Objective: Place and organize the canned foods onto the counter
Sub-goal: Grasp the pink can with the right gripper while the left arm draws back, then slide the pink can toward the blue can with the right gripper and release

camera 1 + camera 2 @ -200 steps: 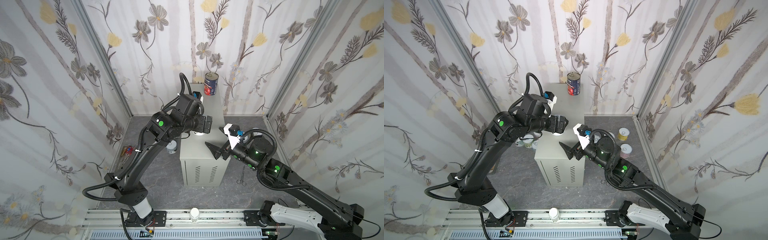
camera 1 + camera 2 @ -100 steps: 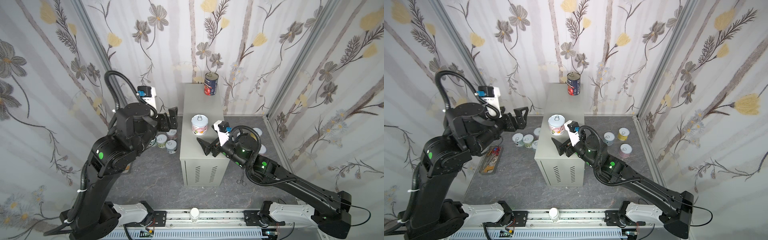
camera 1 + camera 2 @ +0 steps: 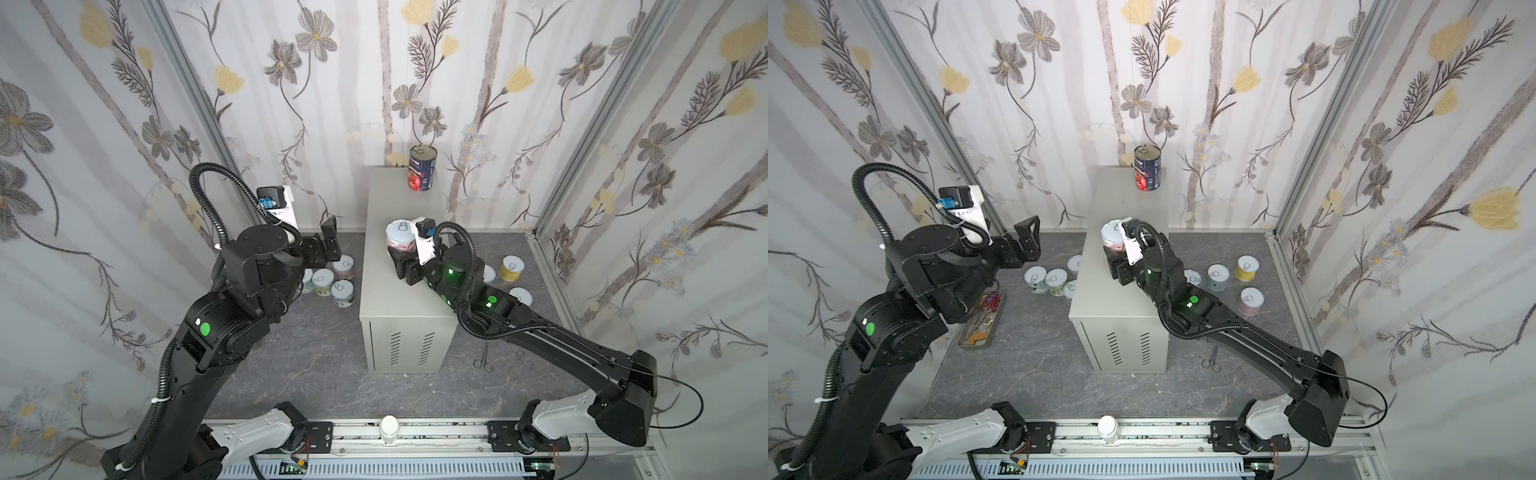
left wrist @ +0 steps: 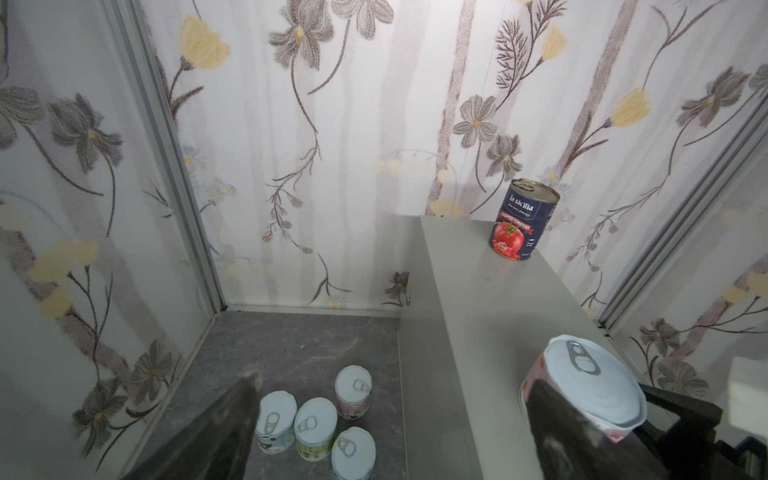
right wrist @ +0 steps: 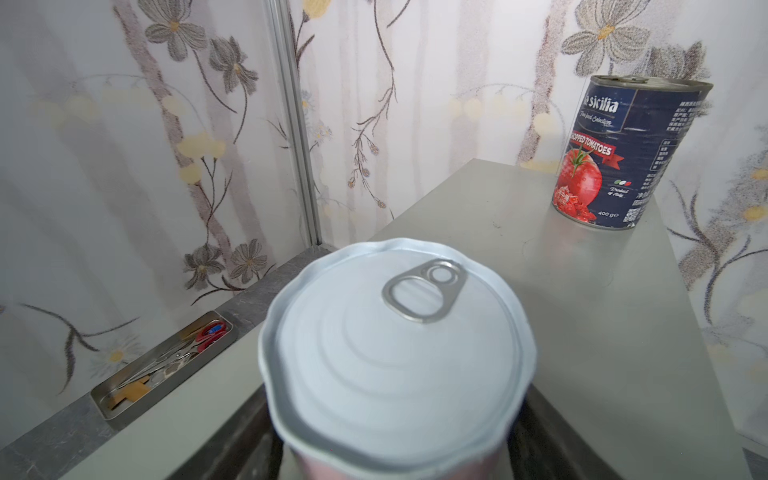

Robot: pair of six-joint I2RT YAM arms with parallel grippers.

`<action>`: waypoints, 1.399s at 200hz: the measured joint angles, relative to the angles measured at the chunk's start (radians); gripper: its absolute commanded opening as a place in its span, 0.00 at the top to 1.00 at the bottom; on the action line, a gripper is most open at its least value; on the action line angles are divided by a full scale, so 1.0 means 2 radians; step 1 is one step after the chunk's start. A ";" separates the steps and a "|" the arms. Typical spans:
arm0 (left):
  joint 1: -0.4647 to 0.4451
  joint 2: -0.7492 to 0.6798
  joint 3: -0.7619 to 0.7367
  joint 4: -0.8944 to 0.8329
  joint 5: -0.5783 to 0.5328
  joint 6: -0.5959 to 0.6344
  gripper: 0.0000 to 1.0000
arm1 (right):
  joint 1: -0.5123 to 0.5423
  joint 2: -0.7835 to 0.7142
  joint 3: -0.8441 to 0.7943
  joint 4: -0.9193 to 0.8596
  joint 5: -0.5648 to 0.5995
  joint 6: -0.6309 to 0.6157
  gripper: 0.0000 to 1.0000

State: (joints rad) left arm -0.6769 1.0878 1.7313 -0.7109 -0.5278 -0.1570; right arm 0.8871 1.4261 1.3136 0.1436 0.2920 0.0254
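Note:
A short pink can [image 3: 400, 237] [image 3: 1113, 235] with a white pull-tab lid stands mid-way along the grey counter [image 3: 399, 299] [image 3: 1113, 299]. My right gripper [image 3: 400, 254] [image 3: 1115, 254] is shut on it, one finger on each side; in the right wrist view the can's lid [image 5: 395, 357] fills the space between them. A taller dark blue-red can [image 3: 422, 168] [image 5: 623, 153] stands at the counter's far end. My left gripper [image 3: 332, 239] [image 3: 1030, 241] hangs open and empty left of the counter, above several pastel cans [image 3: 343, 266] [image 4: 315, 422] on the floor. More cans [image 3: 1247, 268] stand on the floor to the right.
A metal tray [image 3: 982, 320] [image 5: 166, 370] holding scissors lies on the dark floor at the left. Loose scissors [image 3: 484, 361] lie on the floor right of the counter. Flowered walls enclose three sides.
My left arm has let go of the pink can on the counter and drawn back to the left. My right gripper has moved up to the can and closed round it.

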 measured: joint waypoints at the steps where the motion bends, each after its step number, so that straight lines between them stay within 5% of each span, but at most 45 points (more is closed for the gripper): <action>1: 0.001 0.000 -0.001 0.001 0.000 0.000 0.00 | -0.001 0.001 0.001 0.000 0.000 0.000 0.30; 83: 0.136 0.016 -0.062 0.039 0.083 0.000 0.00 | -0.067 0.130 0.114 0.023 -0.050 -0.001 0.31; 167: 0.210 0.059 -0.106 0.088 0.196 -0.004 0.00 | -0.093 0.244 0.257 -0.002 -0.082 -0.004 0.31; 182: 0.219 0.073 -0.106 0.096 0.221 -0.004 0.00 | -0.096 0.254 0.270 -0.003 -0.082 -0.004 0.25; 214: 0.231 0.105 -0.106 0.114 0.268 0.005 0.00 | -0.099 0.249 0.261 0.009 -0.091 -0.004 0.07; 280: 0.232 0.143 -0.108 0.178 0.341 0.035 0.12 | -0.093 0.149 0.157 0.022 -0.118 -0.002 0.00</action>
State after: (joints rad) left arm -0.2127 1.3743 1.5162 -0.3557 0.1543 -0.0875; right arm 0.7013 1.7237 1.6268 0.1871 0.0563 0.0212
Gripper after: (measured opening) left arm 0.911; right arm 0.997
